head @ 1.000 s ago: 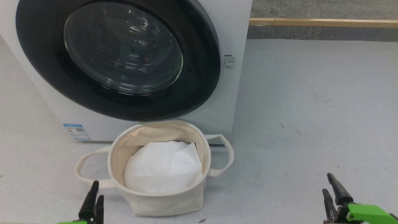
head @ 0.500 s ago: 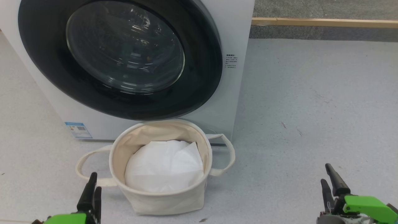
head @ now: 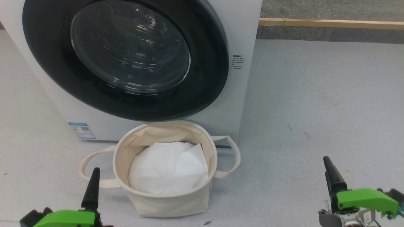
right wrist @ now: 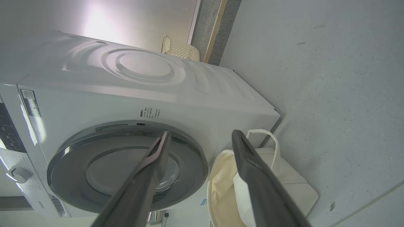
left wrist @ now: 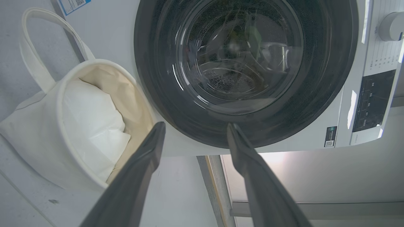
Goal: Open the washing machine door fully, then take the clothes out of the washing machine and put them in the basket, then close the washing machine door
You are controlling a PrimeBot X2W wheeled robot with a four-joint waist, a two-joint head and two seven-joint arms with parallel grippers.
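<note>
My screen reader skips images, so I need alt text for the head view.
A big white front-loading washing machine stands with its round glossy black door shut; a round cream canvas basket holding a white liner sits on the grey floor before it. The left gripper and right gripper, dark-fingered and empty, rise from the lower corners.

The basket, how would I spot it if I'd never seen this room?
Find the big white washing machine with the round black door. On the floor in front of it stands the basket: a small cream cloth tub with two looped handles and a white liner inside.
</note>
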